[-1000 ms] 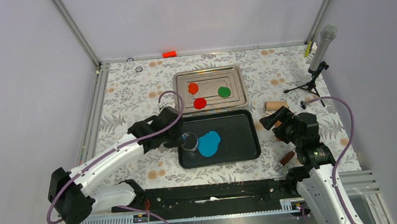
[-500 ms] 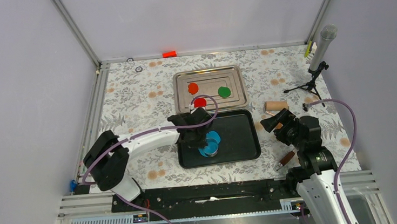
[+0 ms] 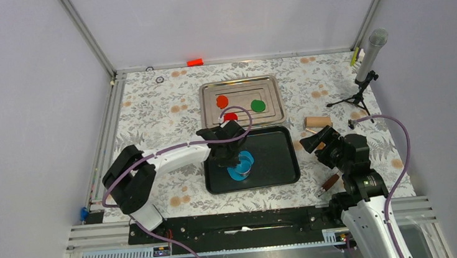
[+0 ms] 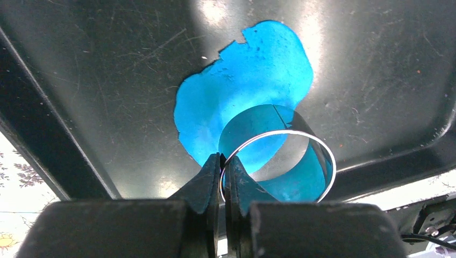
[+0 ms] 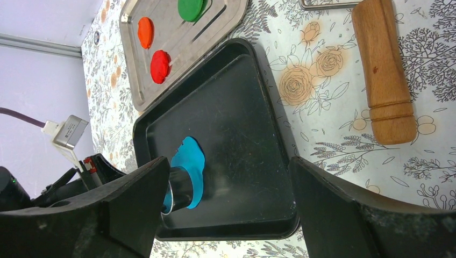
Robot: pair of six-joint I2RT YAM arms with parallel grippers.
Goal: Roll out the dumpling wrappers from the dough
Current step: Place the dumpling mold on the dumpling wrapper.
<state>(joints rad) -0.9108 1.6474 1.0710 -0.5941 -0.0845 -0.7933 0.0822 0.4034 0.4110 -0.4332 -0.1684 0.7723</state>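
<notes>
Overhead, my left tool point(image 3: 235, 166) hangs above the black tray point(image 3: 279, 162) at mid-frame, over the blue dough point(image 3: 247, 158). Three dumpling wrappers, orange point(image 3: 222, 101), red point(image 3: 230, 117) and green point(image 3: 258, 106), lie on the steel tray point(image 3: 270, 83) just above it. My right tool point(image 3: 317, 138) hangs to the right of the black tray, above the floral surface point(image 3: 149, 111).

From the left wrist, my fingers are pinched tight on the wall of a metal ring cutter point(image 4: 317, 161), set over the lower part of the thin dough sheet.

From the right wrist, that tool gapes wide and grips nothing. A wooden rolling pin point(image 5: 383, 70) lies at upper right.
</notes>
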